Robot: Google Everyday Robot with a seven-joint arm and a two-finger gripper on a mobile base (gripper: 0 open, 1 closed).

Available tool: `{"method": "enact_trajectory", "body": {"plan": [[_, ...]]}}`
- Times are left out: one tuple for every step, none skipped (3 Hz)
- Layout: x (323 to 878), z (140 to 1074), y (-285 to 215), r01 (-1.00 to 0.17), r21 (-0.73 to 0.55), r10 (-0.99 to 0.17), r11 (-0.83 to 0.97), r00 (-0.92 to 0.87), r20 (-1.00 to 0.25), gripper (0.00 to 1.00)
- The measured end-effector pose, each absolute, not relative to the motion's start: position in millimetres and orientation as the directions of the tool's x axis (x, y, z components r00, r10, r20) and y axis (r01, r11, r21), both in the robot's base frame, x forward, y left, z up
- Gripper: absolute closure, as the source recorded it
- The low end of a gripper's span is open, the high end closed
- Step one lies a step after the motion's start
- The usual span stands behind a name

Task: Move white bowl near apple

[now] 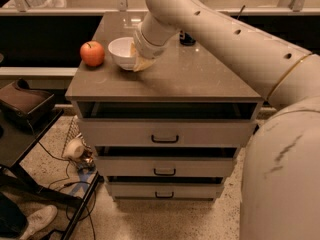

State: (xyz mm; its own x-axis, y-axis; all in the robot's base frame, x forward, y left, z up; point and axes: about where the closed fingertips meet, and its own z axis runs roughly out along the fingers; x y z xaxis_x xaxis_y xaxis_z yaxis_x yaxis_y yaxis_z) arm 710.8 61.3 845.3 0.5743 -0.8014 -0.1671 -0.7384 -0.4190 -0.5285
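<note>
The white bowl [120, 50] sits toward the left side of the top of the drawer cabinet [190, 79], upright, with the apple [92, 54] close by at its 9 o'clock and a narrow strip of bare top between them. The gripper [139, 60] is at the bowl's 4 o'clock and appears clamped on that side of the rim, though whether the base rests on the top or hangs just above it cannot be told. I judge the carry nearly finished, so what remains is the set-down. It should go straight down and level so the narrow base lands flat. The jaws should part only once the bowl is seated, and the gripper should leave toward 3 o'clock, away from the fruit. Any further push toward 9 o'clock risks nudging the apple, which could roll off the nearby left edge. A dark soda can [188, 39] at the bowl's 2 o'clock, half hidden by the arm [225, 34], stands well out of the way.
</note>
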Motion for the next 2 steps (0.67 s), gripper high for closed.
{"method": "enact_trajectory", "body": {"plan": [[711.4,844.4,63.0,-0.737,-0.53,-0.8,-0.419,0.576,-0.168,0.82],[711.0,842.0,64.1,-0.738,-0.527,-0.799,-0.422,0.577,-0.169,0.59]]}}
